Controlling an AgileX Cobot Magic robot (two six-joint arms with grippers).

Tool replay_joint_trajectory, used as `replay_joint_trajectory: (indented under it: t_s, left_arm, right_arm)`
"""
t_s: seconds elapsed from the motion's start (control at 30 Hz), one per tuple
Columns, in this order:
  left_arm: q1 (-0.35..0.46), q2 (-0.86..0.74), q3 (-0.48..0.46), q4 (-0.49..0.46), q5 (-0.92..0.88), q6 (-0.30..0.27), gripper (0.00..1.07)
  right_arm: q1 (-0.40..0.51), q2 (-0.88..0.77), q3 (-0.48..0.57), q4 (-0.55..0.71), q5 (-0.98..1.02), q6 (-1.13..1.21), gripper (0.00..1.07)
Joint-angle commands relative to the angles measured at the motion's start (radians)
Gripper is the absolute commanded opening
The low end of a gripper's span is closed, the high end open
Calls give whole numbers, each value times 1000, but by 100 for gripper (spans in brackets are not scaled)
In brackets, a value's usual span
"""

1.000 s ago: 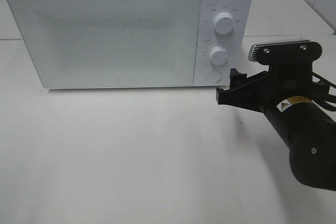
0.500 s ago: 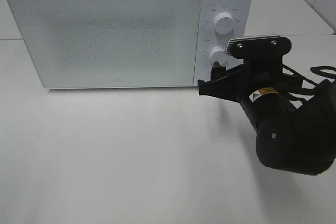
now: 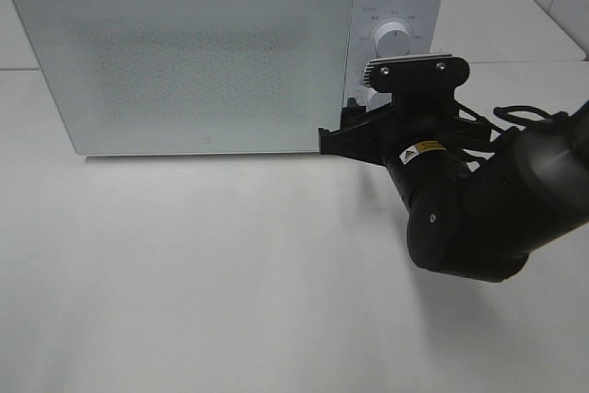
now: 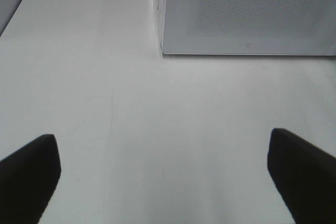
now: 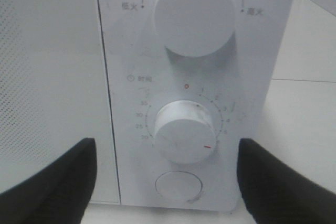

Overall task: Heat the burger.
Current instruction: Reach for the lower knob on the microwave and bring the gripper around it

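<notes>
The burger is out of view; no frame shows it. The white microwave (image 3: 184, 52) stands at the back of the table with its door shut, and its frosted door hides the inside. My right gripper (image 3: 339, 128) is open right in front of the control panel. In the right wrist view my right gripper (image 5: 167, 171) has a finger on either side of the lower timer knob (image 5: 184, 132), apart from it. The knob's red mark points to the lower right. My left gripper (image 4: 163, 169) is open and empty above the bare table.
The upper power knob (image 5: 195, 14) has its red mark straight up and also shows in the exterior view (image 3: 394, 40). A round door button (image 5: 178, 186) sits under the timer knob. The white table (image 3: 184, 273) spreads in front of the microwave (image 4: 247, 14).
My right arm has swung left and closer to the microwave, from beside the control panel to right in front of the lower knob. Nothing else has moved.
</notes>
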Motion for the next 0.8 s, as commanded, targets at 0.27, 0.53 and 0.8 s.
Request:
replay_joint_trajectory:
  t_s: [0.27,0.53,0.8]
  left_arm:
    - [0,-25,2,-8,-10,-5,100]
    - [0,-25,2,-8,-10,-5,100]
    - [0,-25,2,-8,-10,-5,100]
  right_arm:
    - [-37,30,-52,-37,13,29,72]
    - [-71,58,-76,-70,11,45,72]
    - [-101,85,-101,-81,12,46,72]
